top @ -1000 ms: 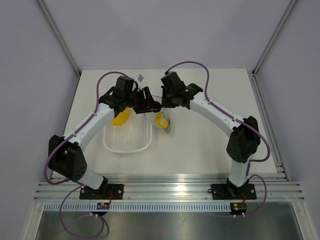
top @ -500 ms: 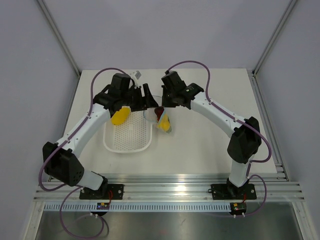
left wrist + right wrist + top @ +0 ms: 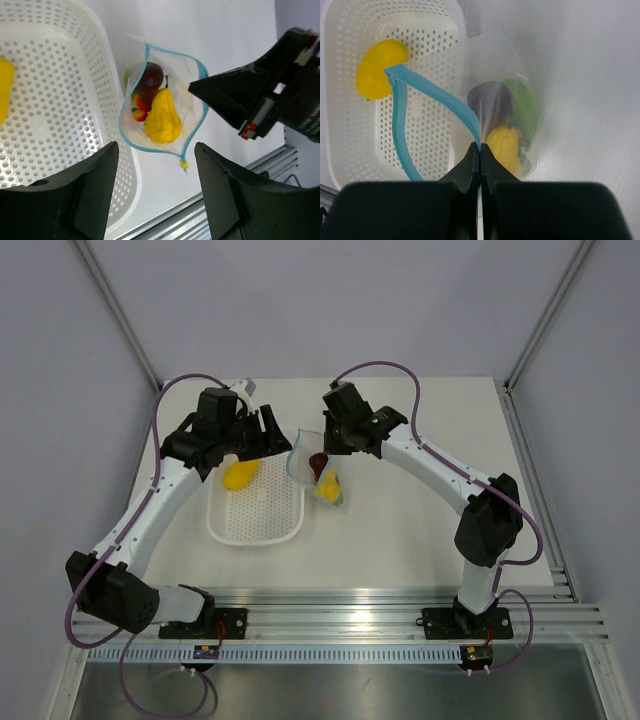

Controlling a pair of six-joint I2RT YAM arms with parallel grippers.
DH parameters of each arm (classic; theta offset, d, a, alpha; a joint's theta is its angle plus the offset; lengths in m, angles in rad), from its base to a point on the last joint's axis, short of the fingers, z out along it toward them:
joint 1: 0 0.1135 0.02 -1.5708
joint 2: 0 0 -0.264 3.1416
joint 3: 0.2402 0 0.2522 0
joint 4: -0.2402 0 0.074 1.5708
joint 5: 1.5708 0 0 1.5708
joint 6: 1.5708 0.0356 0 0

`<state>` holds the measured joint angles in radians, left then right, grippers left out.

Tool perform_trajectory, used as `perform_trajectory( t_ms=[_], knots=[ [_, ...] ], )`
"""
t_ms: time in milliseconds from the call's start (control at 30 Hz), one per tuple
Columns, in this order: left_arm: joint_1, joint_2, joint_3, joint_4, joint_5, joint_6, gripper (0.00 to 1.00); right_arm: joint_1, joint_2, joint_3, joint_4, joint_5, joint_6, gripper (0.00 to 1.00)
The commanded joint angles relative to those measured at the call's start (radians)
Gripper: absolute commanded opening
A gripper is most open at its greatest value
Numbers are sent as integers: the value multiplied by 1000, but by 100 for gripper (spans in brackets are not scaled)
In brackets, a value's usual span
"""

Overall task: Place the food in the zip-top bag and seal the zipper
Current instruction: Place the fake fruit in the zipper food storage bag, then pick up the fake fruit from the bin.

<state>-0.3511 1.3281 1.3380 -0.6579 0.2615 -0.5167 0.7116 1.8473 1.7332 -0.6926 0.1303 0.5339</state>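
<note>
The clear zip-top bag lies right of the basket, its mouth open. My right gripper is shut on its light blue zipper, pinching the strip and holding the mouth up. In the bag lie a yellow fruit, the dark red fruit, red berries and the green leaf piece. The second yellow fruit lies in the basket. My left gripper is open and empty, hovering left of the bag mouth, above the basket's far edge.
The white perforated basket sits at the table's middle left, touching the bag's left side; it also shows in the left wrist view. Metal rails run along the table's near edge. Grey walls enclose the table.
My left gripper has drawn back to the left, away from the bag mouth. The dark red fruit now shows inside the bag. The right gripper keeps its hold on the zipper.
</note>
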Motion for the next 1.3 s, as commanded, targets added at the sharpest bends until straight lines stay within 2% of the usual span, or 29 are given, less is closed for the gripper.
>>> perform_trajectory(
  t_ms=[0, 133, 167, 267, 533, 800, 1100, 1167, 1267],
  knots=[
    [6, -23, -31, -20, -106, 32, 65, 0, -45, 2, 27, 15, -17, 0],
    [11, -1, -42, -87, -258, 104, 65, 0, -46, 0, 27, 19, -18, 0],
    [12, 12, -42, -101, -350, 150, 71, 2, -46, 2, 28, 20, -18, 0],
    [14, 83, -36, -135, -497, 220, 79, 0, -48, 0, 33, 15, -17, 0],
    [43, 370, 65, -126, -489, 291, 91, 2, -42, -1, 41, -4, -6, 0],
    [54, 533, 182, -144, -582, 346, 87, 2, -51, -9, 48, -14, -6, 0],
    [70, 631, 161, -160, -587, 331, 86, 0, -57, -15, 51, -9, -6, 0],
    [70, 643, 167, -170, -591, 319, 81, 0, -53, -12, 51, -12, -8, 0],
    [70, 642, 159, -172, -576, 307, 67, 2, -53, -12, 53, -12, -11, 0]
  ],
)
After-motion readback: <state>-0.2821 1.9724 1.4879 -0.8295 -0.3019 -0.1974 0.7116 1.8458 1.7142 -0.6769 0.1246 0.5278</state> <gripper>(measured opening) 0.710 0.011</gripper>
